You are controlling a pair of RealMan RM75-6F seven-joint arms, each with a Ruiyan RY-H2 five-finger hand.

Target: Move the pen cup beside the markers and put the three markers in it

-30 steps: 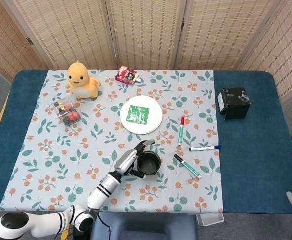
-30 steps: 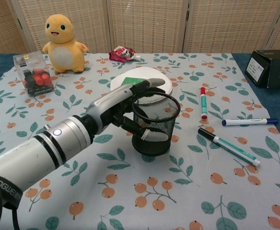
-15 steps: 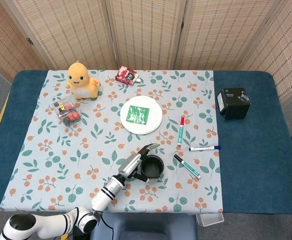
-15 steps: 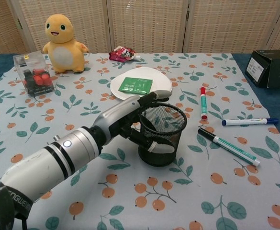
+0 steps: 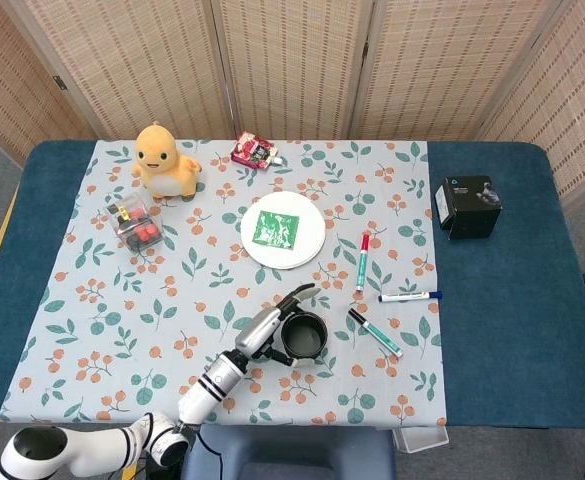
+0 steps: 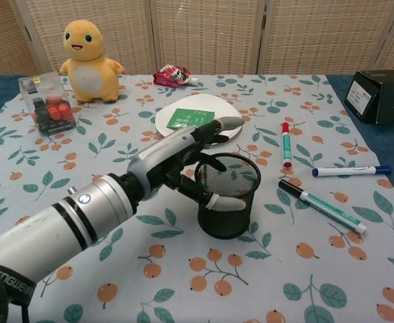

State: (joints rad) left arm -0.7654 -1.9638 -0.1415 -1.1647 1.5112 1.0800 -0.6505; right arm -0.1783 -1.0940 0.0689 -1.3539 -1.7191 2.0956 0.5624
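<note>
The pen cup [image 6: 227, 196] now stands upright on the flowered cloth [image 6: 116, 269], set down lower and a little further toward the markers than it was half a second ago, when it sat higher in the chest view and looked partly carried. The left hand [image 6: 183, 165] has begun to let go: its upper fingers [image 6: 213, 128] have lifted and spread above the rim, and only a lower finger and the thumb look to be against the mesh wall, so whether any real grip is left I cannot tell. In the head view the cup [image 5: 303, 335] sits just beside the green marker [image 5: 375, 333], with a small gap between them; the blue marker [image 5: 410, 297] and the red marker [image 5: 362, 262] lie a bit further off, all three flat on the cloth and untouched.

My reading is that the first half of the task, bringing the cup next to the markers, is as good as done, and the hand is in the act of releasing. What remains is the whole second half: each marker has to be picked up and dropped in. Only a tip of the right hand shows, at the right edge of the head view, so which hand will do the picking is open. The white plate [image 5: 312, 225] with its green packet [image 5: 274, 229] lies behind the cup and seems out of the way
</note>
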